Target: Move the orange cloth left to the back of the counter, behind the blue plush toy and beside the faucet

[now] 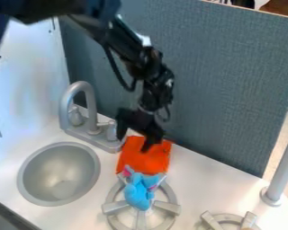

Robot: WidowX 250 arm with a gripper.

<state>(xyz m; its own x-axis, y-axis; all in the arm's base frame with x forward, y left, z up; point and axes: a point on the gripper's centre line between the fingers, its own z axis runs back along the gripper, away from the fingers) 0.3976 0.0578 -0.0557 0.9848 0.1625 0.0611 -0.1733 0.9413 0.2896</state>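
The black gripper hangs over the back of the counter with its two fingers spread apart, above the upper part of an orange-red cloth. Whether a fingertip touches the cloth, I cannot tell. Just in front of the cloth, a light blue plush toy with pink ears lies on a grey stove burner, below the gripper in the view.
Left of the cloth stand a grey faucet with its handles and a round metal sink. A grey panel rises behind the counter. Part of a second burner is at the lower right, near a grey pole.
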